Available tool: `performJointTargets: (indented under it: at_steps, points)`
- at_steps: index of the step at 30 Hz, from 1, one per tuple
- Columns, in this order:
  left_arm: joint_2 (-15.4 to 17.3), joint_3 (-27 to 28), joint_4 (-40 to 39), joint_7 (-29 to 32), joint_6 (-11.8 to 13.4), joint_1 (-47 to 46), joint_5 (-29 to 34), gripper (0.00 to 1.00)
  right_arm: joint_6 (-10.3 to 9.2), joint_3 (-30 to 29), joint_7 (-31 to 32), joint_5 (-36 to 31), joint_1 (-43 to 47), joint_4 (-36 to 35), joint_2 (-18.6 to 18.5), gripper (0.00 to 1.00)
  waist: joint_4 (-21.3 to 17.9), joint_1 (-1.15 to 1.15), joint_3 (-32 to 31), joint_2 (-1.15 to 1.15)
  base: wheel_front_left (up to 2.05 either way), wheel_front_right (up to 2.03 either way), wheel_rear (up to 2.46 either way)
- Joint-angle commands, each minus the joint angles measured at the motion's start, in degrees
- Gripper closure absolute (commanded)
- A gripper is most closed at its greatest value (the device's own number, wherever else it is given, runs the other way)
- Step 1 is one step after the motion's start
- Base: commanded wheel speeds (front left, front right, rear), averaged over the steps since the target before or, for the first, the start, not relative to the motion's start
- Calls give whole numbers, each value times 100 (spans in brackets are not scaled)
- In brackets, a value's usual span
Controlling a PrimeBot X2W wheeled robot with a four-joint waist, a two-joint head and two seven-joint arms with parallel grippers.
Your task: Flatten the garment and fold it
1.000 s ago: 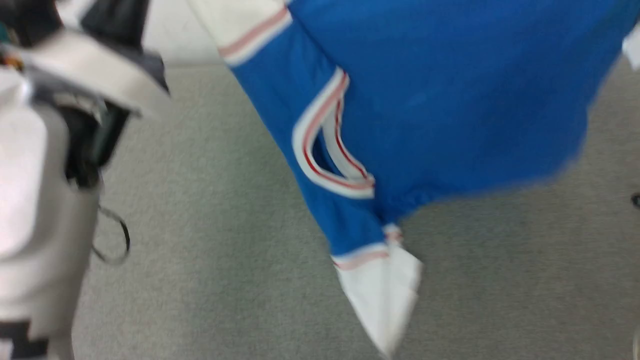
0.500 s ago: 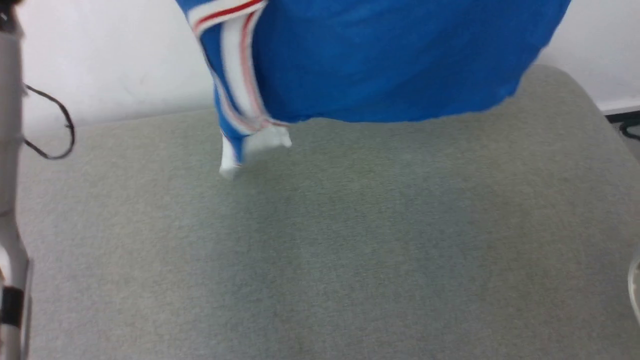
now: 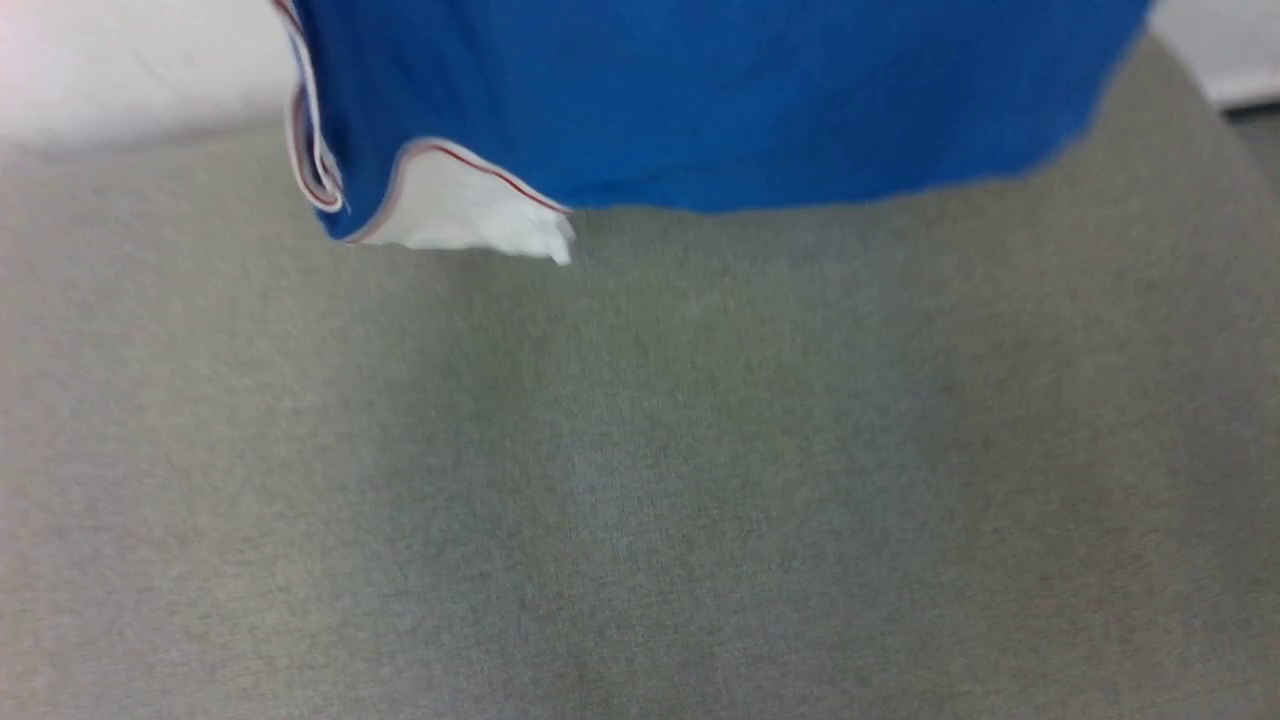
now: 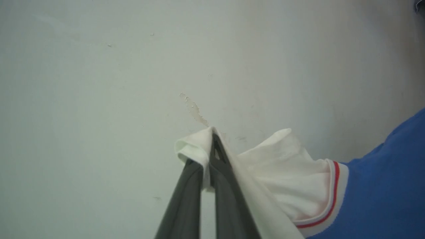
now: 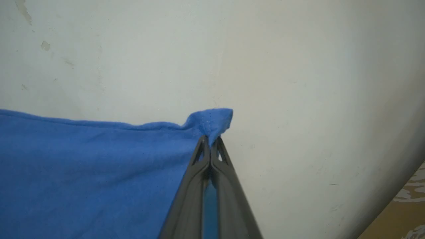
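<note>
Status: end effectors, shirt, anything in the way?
Both shut: left end effector on the garment by its white sleeve, right end effector on a blue corner. Hangs over the grey surface, not flat. Nothing in the way.

right gripper (image 5: 210, 143) rises from the bottom edge at centre. its jaws are pressed together at the tips with no gap there, clamped on a hemmed corner of the garment (image 5: 83, 172). the pinched corner pokes up just past the tips, stitching visible. blue fabric spreads from the grip to the left edge and down to the bottom, its top hem roughly level and slightly wavy. behind it is a pale wall (image 5: 298, 73), scuffed and chipped at upper left. a brown surface (image 5: 403, 215) with white flecks sits in the lower right corner.
</note>
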Motion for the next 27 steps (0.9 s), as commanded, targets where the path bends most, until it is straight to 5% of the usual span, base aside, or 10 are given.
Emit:
performJointTargets:
  at_steps: [1, 15, 27]
  points:
    - [87, -35, 39, -136, -33, -98, 137, 100, -11, 6, -122, -89, -110, 78, 99, 100, -102, -1, 912, 0, 0, 0, 0]
    - [-35, -179, 642, -1389, 4, -1382, 442, 100, -11, -136, -1140, -711, -1330, 1049, 371, 100, -2, -1, 2055, 0, 0, 0, 0]
    - [150, -1128, 316, -1927, -37, -841, -858, 100, -11, 951, -1588, -161, -1031, 1198, 13, 100, 324, -1, 2532, 0, 0, 0, 0]
